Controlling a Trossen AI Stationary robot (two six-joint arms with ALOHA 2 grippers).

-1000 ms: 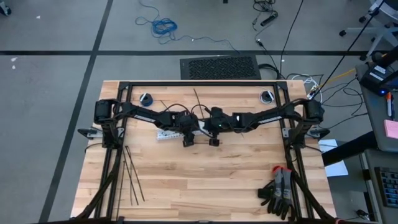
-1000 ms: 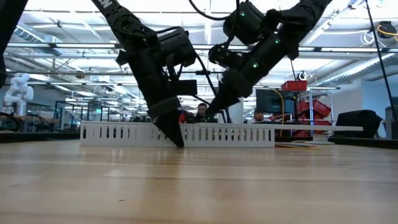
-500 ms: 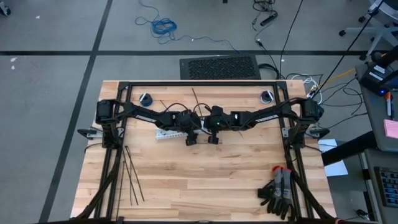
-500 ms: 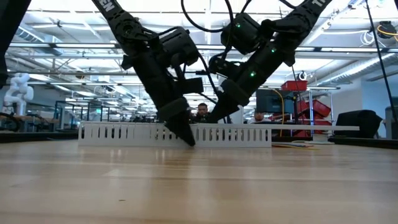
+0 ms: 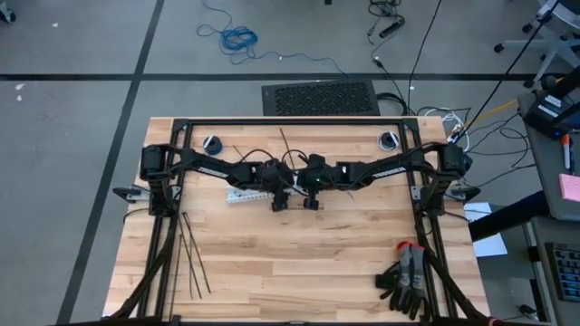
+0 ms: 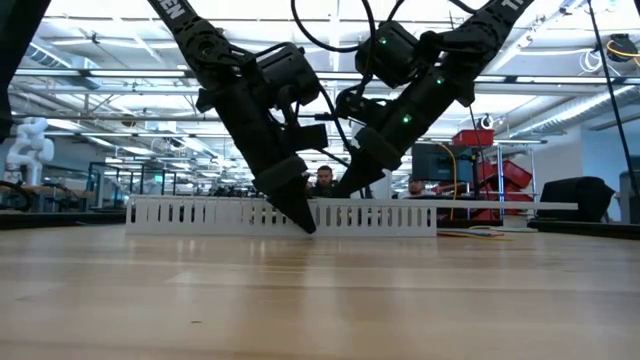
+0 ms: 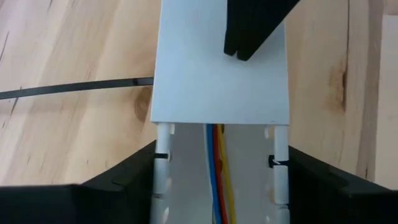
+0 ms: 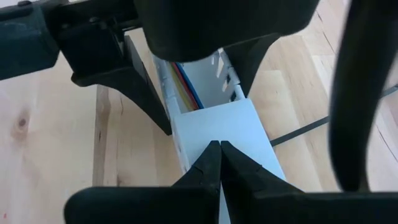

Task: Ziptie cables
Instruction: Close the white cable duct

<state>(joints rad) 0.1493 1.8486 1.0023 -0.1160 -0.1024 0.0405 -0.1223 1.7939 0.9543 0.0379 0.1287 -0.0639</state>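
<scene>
The worktop [image 5: 299,254] lies under my two arms, which meet over its far middle. There a white slotted duct [image 7: 221,81] sits between the fingers of my left pincer [image 7: 221,180], spread wide and straddling its walls. Blue, red and yellow wires [image 7: 216,168] run inside the duct. My right pincer [image 8: 219,163], clenched and holding nothing, rests its tips on the duct's lid. One black ziptie [image 7: 74,88] lies just beside the duct; others [image 5: 192,258] lie well off beside my left arm's base.
</scene>
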